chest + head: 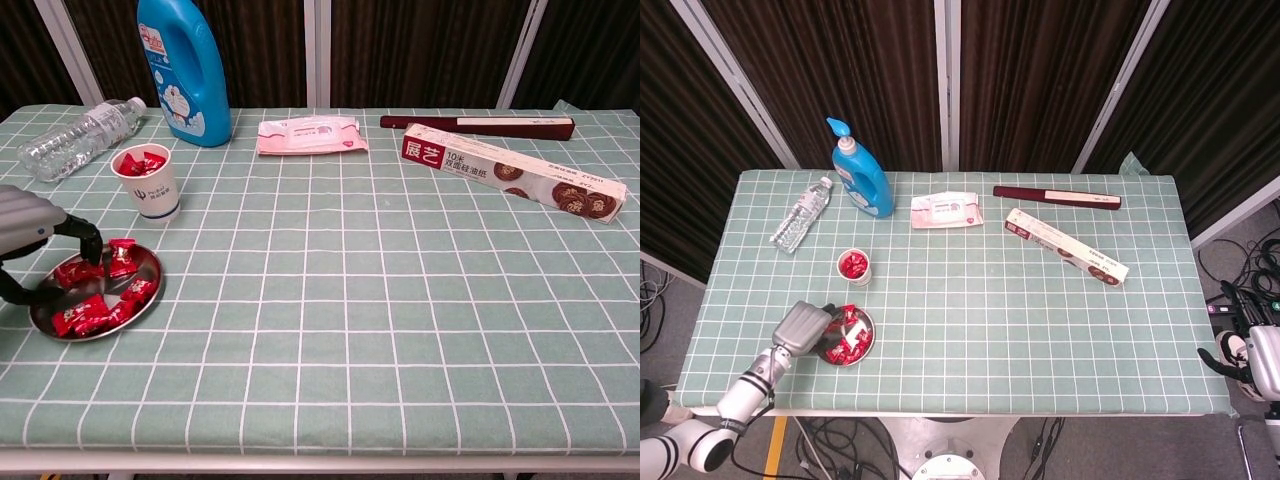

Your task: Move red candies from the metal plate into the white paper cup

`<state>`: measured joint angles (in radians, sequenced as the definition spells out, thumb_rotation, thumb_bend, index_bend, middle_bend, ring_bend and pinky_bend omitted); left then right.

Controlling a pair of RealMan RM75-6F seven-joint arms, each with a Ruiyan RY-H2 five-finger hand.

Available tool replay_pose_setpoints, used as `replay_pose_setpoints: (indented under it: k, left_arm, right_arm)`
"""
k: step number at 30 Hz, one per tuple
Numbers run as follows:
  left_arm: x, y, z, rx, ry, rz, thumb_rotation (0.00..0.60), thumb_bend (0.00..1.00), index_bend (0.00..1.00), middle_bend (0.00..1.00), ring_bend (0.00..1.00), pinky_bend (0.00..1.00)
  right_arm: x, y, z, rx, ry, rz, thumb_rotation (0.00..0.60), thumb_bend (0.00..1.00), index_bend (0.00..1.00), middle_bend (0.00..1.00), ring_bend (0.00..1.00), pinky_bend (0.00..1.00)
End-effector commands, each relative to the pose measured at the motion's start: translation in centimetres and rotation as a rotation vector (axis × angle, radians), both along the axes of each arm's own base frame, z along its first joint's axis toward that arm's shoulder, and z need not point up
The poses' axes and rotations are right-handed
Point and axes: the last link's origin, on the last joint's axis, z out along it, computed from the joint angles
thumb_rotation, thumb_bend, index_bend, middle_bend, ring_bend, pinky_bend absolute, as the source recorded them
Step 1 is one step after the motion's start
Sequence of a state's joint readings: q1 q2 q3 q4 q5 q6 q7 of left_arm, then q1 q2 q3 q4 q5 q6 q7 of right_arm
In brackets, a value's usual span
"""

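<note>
Your left robot hand (40, 243) hangs over the near-left rim of the metal plate (147, 297), fingers spread, touching red candies (92, 310): crinkly wrappers lying every which way. Beyond it, the white paper cup (148, 187) stands upright holding more. Only the head view shows your right robot hand (1252, 362), beside the worktop (970, 330); grip unclear.

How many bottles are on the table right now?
2. A tall blue detergent bottle stands upright at the far left of the table; a clear plastic water bottle lies on its side just left of it, apart. None seem hidden.
</note>
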<state>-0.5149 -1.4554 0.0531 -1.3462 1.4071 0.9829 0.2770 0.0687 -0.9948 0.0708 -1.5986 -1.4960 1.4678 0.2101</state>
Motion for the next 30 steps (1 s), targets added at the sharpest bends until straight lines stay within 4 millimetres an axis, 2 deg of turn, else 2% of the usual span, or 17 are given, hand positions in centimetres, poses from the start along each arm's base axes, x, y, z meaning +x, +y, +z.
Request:
replay_pose_setpoints:
  k: [1,13,20,30]
  left_arm:
    - [0.3,0.0,0.0,-0.002,-0.011,-0.007,0.6,0.33,0.44,0.46,0.89,1.0]
    - [0.2,0.5,-0.8,0.019,-0.022,-0.028,0.6,0.3,0.45,0.47,0.89,1.0]
    - [-0.5,0.7,-1.3,0.051,-0.015,-0.054,0.6,0.29,0.52,0.55,0.9,1.0]
    - [-1.1,0.9,-1.5,0.057,-0.025,-0.046,0.6,0.29,0.55,0.58,0.91,1.0]
  right_arm:
    - [0.0,0.0,0.0,0.0,0.0,0.0,0.6,0.1,0.0,0.15,0.12,0.46]
    - [-0.1,0.0,0.1,-0.001,-0.001,-0.005,0.6,0.1,0.0,0.15,0.12,0.46]
    - [-0.1,0.0,0.1,0.0,0.001,-0.004,0.6,0.1,0.0,0.15,0.12,0.46]
    - [0.0,0.0,0.1,0.0,0.0,-0.003,0.6,0.1,0.0,0.15,0.12,0.46]
